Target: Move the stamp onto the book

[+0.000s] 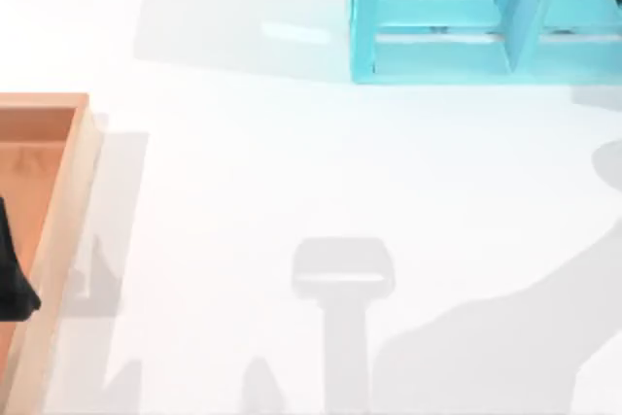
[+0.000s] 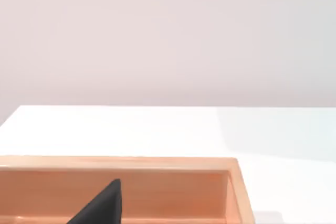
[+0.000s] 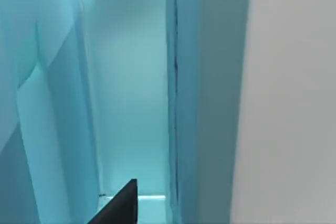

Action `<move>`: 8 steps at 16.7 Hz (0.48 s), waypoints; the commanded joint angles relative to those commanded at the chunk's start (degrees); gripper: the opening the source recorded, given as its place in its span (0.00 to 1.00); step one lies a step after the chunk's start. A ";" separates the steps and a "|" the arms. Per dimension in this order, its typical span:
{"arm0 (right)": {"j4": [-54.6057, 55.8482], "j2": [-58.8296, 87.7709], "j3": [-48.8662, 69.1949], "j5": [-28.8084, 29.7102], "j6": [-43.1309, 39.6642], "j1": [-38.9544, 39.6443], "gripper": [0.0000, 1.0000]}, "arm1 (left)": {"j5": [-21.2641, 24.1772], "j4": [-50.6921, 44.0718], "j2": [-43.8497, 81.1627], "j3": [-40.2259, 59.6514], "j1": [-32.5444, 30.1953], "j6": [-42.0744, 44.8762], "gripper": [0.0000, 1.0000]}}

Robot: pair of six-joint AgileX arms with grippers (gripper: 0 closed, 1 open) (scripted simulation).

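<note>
Jaws first: can't tell on either arm whether they're spread or pressed together, since each wrist view catches just one dark tip. Nothing is visibly pinched.

The left gripper (image 1: 14,279) hangs over the wooden tray (image 1: 83,157) at the left edge of the tabletop (image 1: 243,191). From its wrist camera I see the dark tip in front of the tray's inner wall, then the rim, then bare white tabletop running out to a plain wall. The right gripper (image 3: 118,205) is up against the light-blue shelf unit (image 1: 437,55) at the far right of the tabletop. Its wrist camera looks straight into one compartment, with an upright divider (image 3: 181,103) close alongside.

Now the annoying bit. The next move turns on which way the stamp lies from the jaws, and I honestly can't tell where the stamp or the book is, so I can't give a direction or a long axis, or say which arm is nearer. My guess is the right arm is searching inside the shelf, but that's just a guess.

On views: the top camera gives the layout, with the tray left, the shelf far right, and bare tabletop crossed by grey arm shadows between them. The wrist cameras add the tray's inside wall and the compartment's interior.
</note>
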 joint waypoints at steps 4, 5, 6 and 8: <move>-0.36 0.33 0.63 0.13 0.00 0.13 1.00 | 0.00 0.00 0.00 0.00 0.00 0.00 1.00; -0.36 0.33 0.63 0.13 0.00 0.13 1.00 | 0.00 0.00 0.00 0.00 0.00 0.00 1.00; -0.36 0.33 0.63 0.13 0.00 0.13 0.92 | 0.00 0.00 0.00 0.00 0.00 0.00 1.00; -0.36 0.33 0.63 0.13 0.00 0.13 0.77 | 0.00 0.00 0.00 0.00 0.00 0.00 1.00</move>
